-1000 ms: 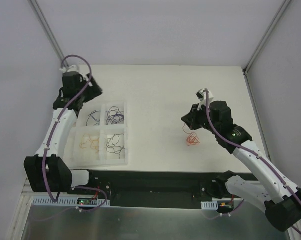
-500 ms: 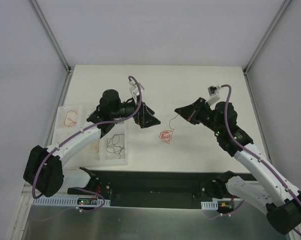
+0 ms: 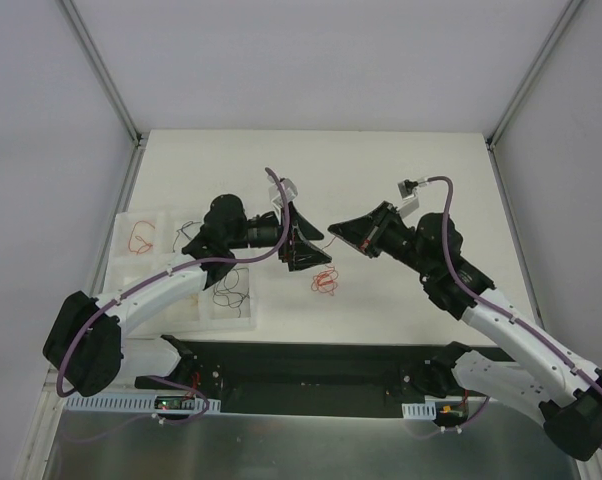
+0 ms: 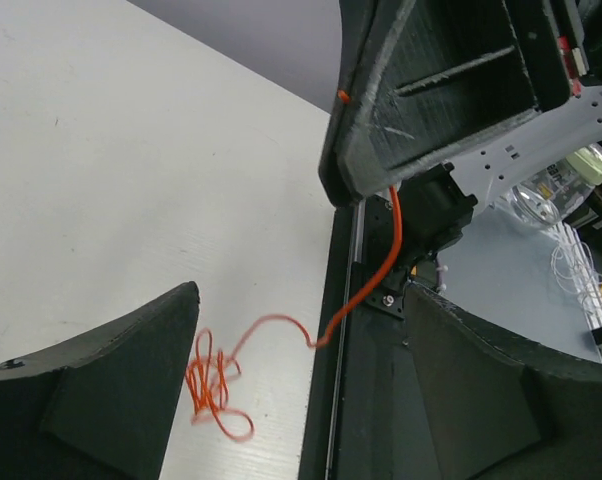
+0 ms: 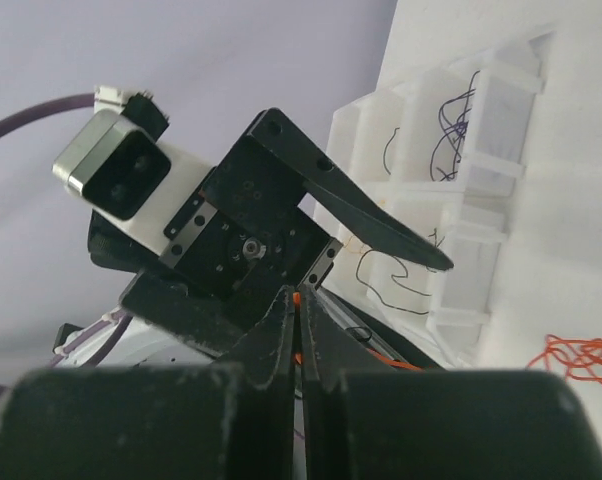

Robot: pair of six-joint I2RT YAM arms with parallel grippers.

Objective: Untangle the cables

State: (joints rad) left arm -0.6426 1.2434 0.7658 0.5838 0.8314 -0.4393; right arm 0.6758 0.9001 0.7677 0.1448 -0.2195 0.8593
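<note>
The orange knot point(image 3: 324, 282) lies on the table point(image 3: 401, 170) between the two arms, just in front of their tips and a little way right of the sorting tray point(image 3: 246, 320). One loose strand point(image 4: 321, 341) rises from it — in the left wrist view it curls up off the table to the right gripper point(image 5: 298, 300). That gripper's fingers are pressed together, with a bit of orange showing in the seam, so it appears to be pinching the wire's free end. The left gripper point(image 3: 303, 243) hangs close by, nose to nose with the right one, jaws spread wide and holding nothing; the knot sits low between its two fingers in its own camera.

Much of the job looks done. The tray's compartments already hold separate wires — a red cable point(image 3: 139, 238), a black cable point(image 3: 229, 288) and a purple cable point(image 5: 451, 130) among them, each alone in its cell. Left to do, by my reading, is this last clump: draw the held strand clear and lay it aside. Whether the clump is one wire or several cannot be told.
</note>
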